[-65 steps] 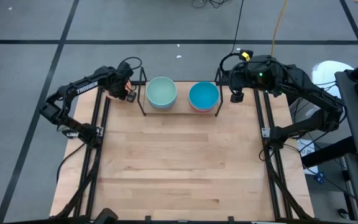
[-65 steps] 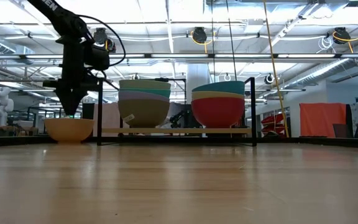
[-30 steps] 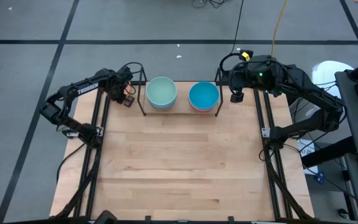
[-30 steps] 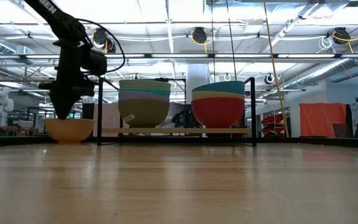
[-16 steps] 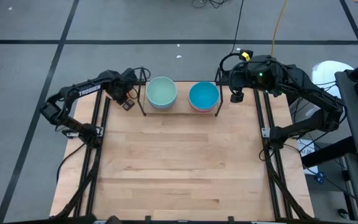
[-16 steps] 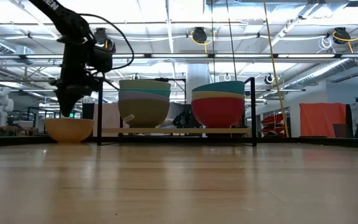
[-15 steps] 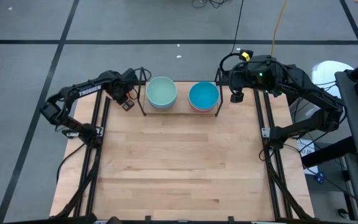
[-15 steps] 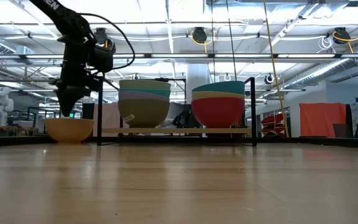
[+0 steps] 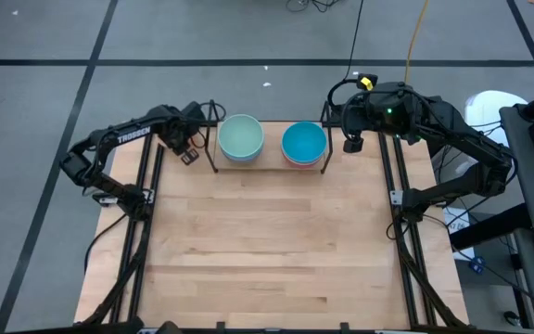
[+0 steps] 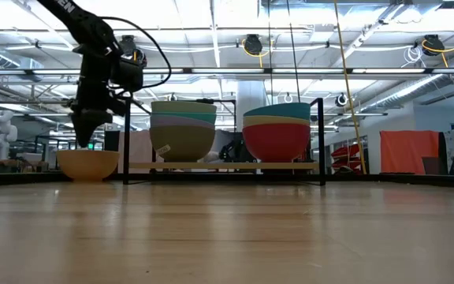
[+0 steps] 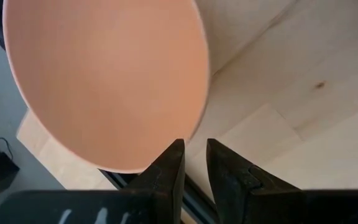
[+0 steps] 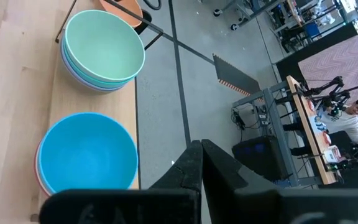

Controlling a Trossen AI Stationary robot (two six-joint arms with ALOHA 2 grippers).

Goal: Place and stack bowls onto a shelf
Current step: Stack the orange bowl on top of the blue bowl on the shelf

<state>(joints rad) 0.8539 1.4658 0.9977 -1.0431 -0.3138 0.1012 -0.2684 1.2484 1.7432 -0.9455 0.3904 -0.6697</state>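
While two stacks already sit on the shelf, mint green bowl topping one and teal-blue bowl the other, the orange bowl rests on the table just beside it. Left gripper, slightly spread, hovers at the orange bowl's rim, holding nothing. Right gripper waits pressed together beside the shelf's other end.

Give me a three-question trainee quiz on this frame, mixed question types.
1. True or false: the orange bowl sits on the shelf.
2. Which gripper hovers over the orange bowl? A) left gripper B) right gripper
3. What colour is the top bowl of the stack nearest the orange bowl?

Key
1. False: it stands on the table beside the shelf.
2. A; its fingers are slightly apart and hold nothing.
3. Mint green: the mint green bowl.
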